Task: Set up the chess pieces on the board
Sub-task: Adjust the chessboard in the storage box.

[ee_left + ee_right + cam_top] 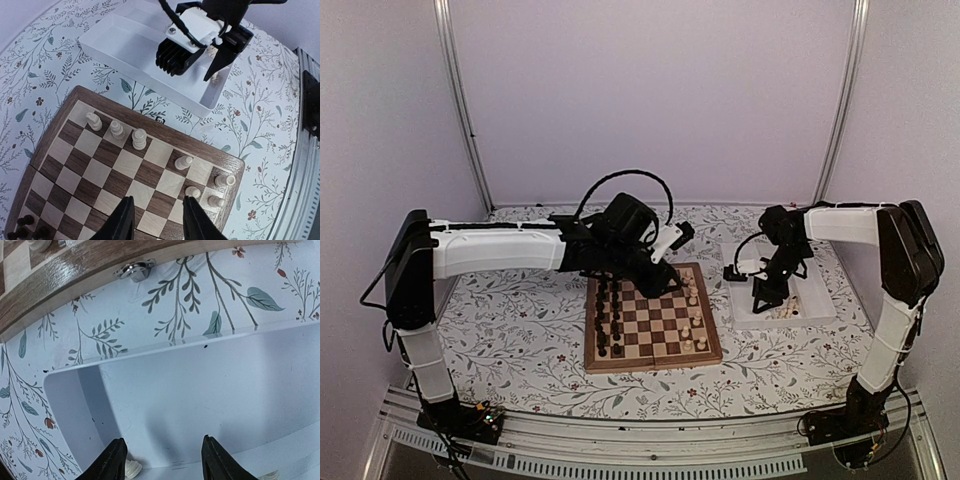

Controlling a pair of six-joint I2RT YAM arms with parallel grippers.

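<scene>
Left arm [500,250] stretches over the board [125,111], left gripper [157,202] parted and empty above its right edge, where cream chess pieces [139,139] stand. Right arm [840,225] bends into the white tray [200,390], right gripper [163,442] parted, empty.

**A robotics lab test booth**

Plain pale lilac wall panels [650,90] close the space in on three sides, joined at the corners by bare metal poles [460,100]. Two white-and-black jointed robot arms, the left arm [490,250] and the right arm [850,225], are bolted to a ribbed aluminium rail [650,445] along the near edge of the table [520,340], which wears a white cloth printed with leaves and small flowers. Black cables [630,175] loop off the arms. A checkered wooden chessboard [665,325] and a white rectangular plastic tray [820,295] lie between the arms.
</scene>
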